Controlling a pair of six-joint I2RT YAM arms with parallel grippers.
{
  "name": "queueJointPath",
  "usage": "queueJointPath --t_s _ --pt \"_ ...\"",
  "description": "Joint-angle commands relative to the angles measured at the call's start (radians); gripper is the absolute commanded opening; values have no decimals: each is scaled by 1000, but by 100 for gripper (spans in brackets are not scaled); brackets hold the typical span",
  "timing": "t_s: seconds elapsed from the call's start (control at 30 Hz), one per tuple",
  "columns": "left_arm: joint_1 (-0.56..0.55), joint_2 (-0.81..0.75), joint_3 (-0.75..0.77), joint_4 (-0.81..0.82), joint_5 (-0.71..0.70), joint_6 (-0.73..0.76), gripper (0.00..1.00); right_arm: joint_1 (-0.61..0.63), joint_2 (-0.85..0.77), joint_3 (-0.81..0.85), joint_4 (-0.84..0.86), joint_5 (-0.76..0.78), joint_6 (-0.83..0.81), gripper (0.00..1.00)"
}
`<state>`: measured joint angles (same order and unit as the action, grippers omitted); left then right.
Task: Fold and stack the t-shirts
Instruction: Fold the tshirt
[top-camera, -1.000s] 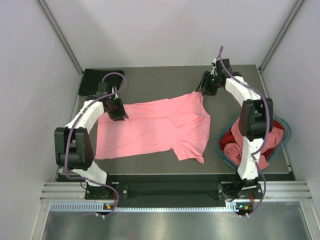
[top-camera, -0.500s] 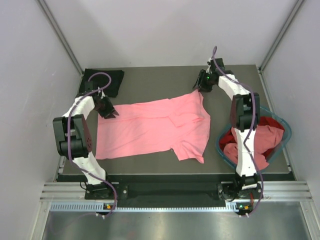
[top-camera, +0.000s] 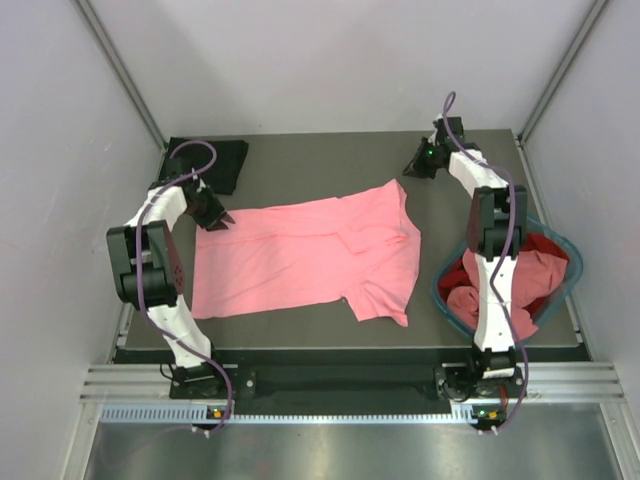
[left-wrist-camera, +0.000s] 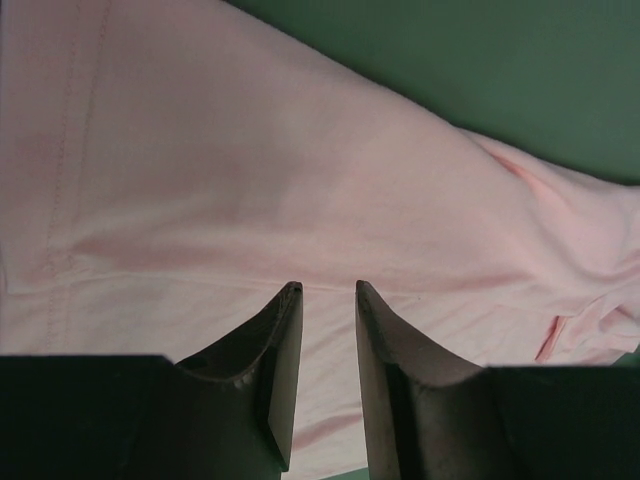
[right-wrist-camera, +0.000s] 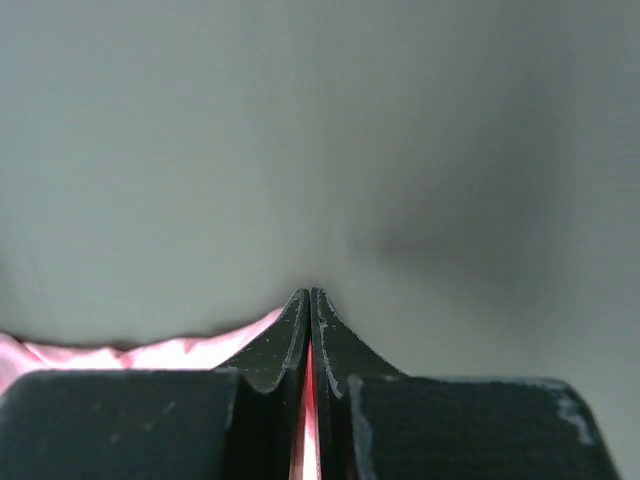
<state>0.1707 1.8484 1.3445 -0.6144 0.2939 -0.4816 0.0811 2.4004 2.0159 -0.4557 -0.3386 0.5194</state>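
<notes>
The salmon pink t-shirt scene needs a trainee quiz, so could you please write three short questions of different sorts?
1. True or false: the salmon pink t-shirt lies spread on the table.
2. The right tool is: A open, B shut, C out of view.
3. Fill in: the far-left t-shirt is coloured ___.
Key: 1 true; 2 B; 3 black.

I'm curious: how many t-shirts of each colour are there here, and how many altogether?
Salmon pink: 2, the spread pink t-shirt and the crumpled pink t-shirt in the basket
Red: 1, the red t-shirt in that basket
Black: 1, the black t-shirt, far left corner
Total: 4 in view; the basket may hide more
</notes>
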Motion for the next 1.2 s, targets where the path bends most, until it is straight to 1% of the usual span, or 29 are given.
queueJointPath --t_s 0.0,0.07,0.13,0.17,0.2,0.27,0.3,0.37,0.47,0.63,0.73,0.83,0.87,0.9,0.93,1.0,1.17 --pt "9 25 54 35 -7 -26 33 -21 14 9 103 -10 17 0" --pt "10 38 76 33 -3 -37 33 -29 25 32 137 -42 27 0" --pt "10 41 93 21 -7 -43 33 -27 39 70 103 -74 16 1" --pt "10 40 93 19 -12 -45 33 -26 54 110 79 -95 7 20" --pt "10 37 91 21 -24 -46 33 -24 51 118 60 -96 -13 27" --pt "12 28 84 22 -35 -45 34 -17 17 83 48 -108 -30 37" --pt "13 31 84 22 -39 -45 34 -14 0 60 55 -109 -35 39" --pt "16 37 82 22 -42 -48 34 -9 -39 -4 74 -129 -30 41" --pt "23 54 84 28 -48 -54 34 5 -67 -46 80 -140 -21 41" --pt "41 71 97 28 -55 -57 34 14 -79 -77 89 -145 -10 40" --pt "58 75 111 27 -61 -52 36 23 -92 -92 97 -140 -18 40" --pt "79 92 142 10 -73 -43 42 26 -87 -89 89 -135 -25 43" --pt "85 97 151 7 -78 -38 45 25 -87 -88 88 -134 -30 47" --pt "96 101 157 8 -85 -25 52 25 -86 -85 86 -132 -45 50" --pt "101 110 169 10 -96 -15 56 23 -83 -79 77 -125 -54 55" --pt "115 123 186 8 -121 18 62 23 -70 -54 66 -135 -78 59" --pt "121 195 252 22 -168 101 63 25 8 32 12 -204 -122 59"
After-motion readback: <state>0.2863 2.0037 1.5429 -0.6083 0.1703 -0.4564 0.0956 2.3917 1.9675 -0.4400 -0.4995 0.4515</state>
